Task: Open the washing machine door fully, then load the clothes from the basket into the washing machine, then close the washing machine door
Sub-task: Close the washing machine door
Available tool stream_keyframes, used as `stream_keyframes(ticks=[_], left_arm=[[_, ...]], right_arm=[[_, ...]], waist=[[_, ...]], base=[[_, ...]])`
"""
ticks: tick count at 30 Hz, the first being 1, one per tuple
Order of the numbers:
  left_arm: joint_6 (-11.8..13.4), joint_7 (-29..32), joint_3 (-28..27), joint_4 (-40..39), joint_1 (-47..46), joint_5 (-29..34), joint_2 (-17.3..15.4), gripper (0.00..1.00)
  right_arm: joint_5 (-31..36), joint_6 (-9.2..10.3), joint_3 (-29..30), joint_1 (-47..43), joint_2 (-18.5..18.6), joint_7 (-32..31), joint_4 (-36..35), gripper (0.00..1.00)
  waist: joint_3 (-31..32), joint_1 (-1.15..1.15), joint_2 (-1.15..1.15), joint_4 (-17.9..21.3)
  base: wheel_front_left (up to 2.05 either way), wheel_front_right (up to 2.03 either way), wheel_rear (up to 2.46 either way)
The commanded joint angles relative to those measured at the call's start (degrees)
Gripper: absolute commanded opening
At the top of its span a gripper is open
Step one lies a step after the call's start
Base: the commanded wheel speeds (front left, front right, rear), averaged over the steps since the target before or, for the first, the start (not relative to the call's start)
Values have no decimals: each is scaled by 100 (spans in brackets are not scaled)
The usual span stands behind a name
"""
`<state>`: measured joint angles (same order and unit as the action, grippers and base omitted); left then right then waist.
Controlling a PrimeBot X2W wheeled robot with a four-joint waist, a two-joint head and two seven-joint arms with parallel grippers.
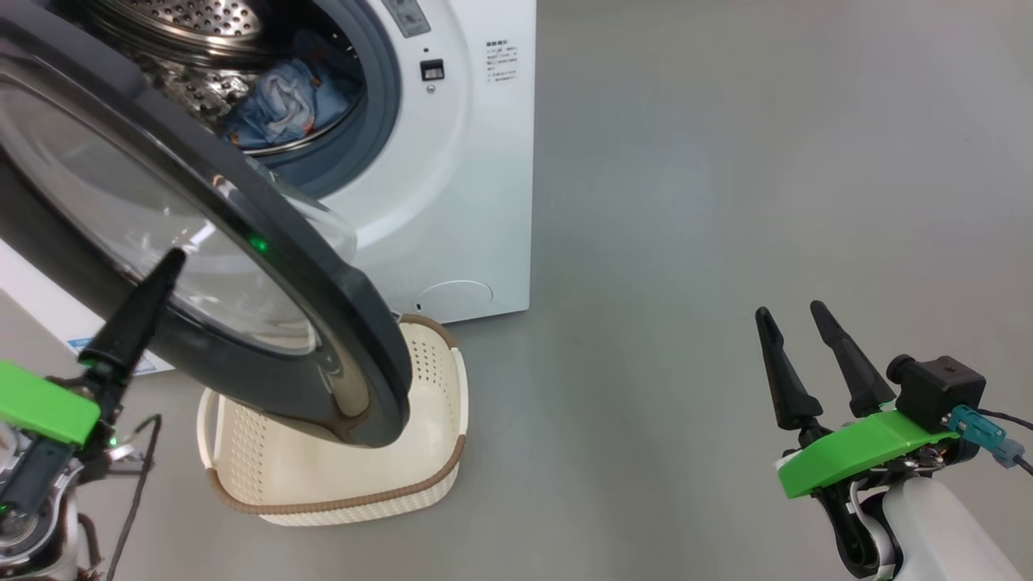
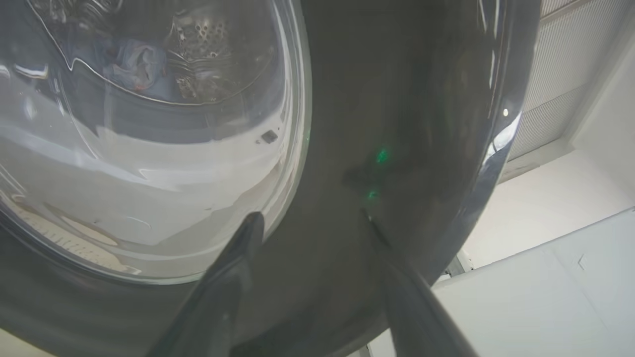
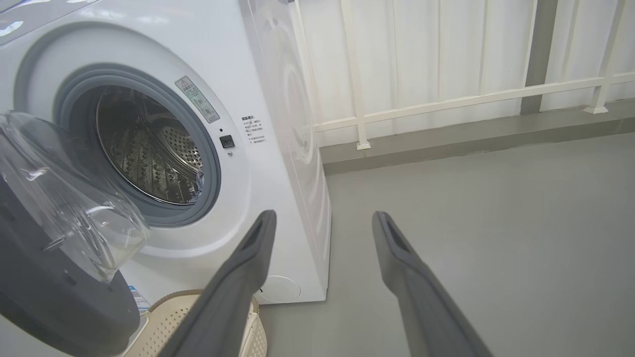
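1. Head view: the washer (image 1: 460, 186) is standing at the upper left, its opening facing the robot; the black print (image 1: 500, 63) beside the opening is showing too small to read.
2. The door (image 1: 323, 274) is hanging partly open, outer face toward the robot, its long outline running from upper left to lower right, its lower edge over the basket (image 1: 339, 507) on the floor (image 1: 726, 202).
3. The clothes (image 1: 278, 101), blue and white, are lying inside the drum (image 1: 161, 24).
4. The left gripper (image 1: 168, 270) is pointing up at the door; the right gripper (image 1: 791, 311) is hovering wide open and empty, well apart from the washer.
5. Left wrist view: the left fingers (image 2: 223, 297) are standing apart before the door's outer face, holding nothing.
6. Right wrist view: the door's glass bowl (image 3: 74, 198) is bulging toward the drum; a warning sticker (image 3: 197, 99) with a red triangle and a blue sticker (image 3: 139, 297) are showing, both unreadable.
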<state>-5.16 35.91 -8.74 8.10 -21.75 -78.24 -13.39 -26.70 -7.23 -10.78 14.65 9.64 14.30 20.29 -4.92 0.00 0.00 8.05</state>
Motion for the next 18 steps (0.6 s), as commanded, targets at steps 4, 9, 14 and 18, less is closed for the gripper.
stream_keyframes(ticks=[4,9,14,18], left_arm=[[-149,-511,-137,-372,74,678,-395,100],[-208,-1196,0,-586,320,1397,-494,100],[-227,-2004,225,-760,688,2118,-534,100],[-230,-2465,379,-814,863,2451,-562,100]], right_arm=[[10,-25,-73,31,84,70,-116,100],[-5,-25,-86,33,88,70,-117,100],[-15,-25,-86,19,98,70,-127,100],[-18,-25,-94,12,104,70,-134,100]], waist=[[56,0,0,-88],[111,0,0,-133],[147,0,0,-150],[155,0,0,-153]], base=[[0,0,0],[0,0,0],[0,0,0],[0,0,0]])
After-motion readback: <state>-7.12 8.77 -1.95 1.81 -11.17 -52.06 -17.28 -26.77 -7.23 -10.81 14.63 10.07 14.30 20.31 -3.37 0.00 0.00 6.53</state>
